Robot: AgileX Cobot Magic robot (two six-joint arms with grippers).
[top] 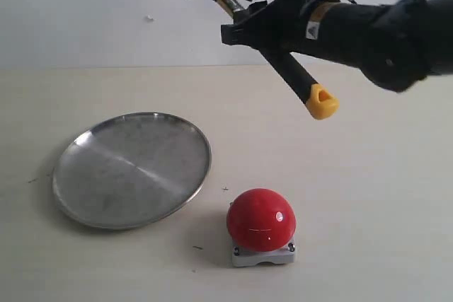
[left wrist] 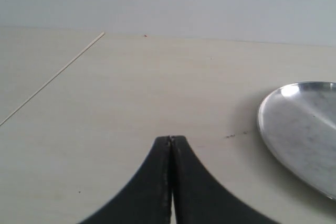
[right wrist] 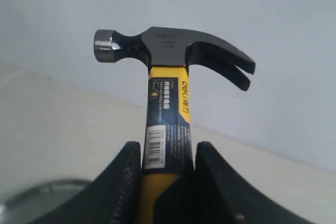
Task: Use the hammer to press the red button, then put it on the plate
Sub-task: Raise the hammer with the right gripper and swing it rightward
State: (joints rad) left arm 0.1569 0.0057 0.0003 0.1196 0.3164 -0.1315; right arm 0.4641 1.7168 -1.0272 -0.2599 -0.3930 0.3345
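Status: the right gripper (right wrist: 167, 153) pinches the hammer (top: 294, 72) by its handle, jaws pressed against both sides. The hammer is in the air, tilted, well above and behind the red button (top: 260, 218), touching nothing else. The plate (top: 131, 169) holds nothing.

Judgement: grasp done; press and set-down both appear to be left, though a single moment cannot show whether the button was struck.

The left gripper (left wrist: 170, 140) has its fingers pressed together, holding nothing, well above the table (top: 368, 196) beside the plate.

Materials: the hammer has a dark steel head, round face, forked claw; handle yellow and black, printed label, yellow looped end. Button: glossy red dome on a grey square base with corner screws. Plate: brushed metal, shallow, raised rim. Table: pale, matte.
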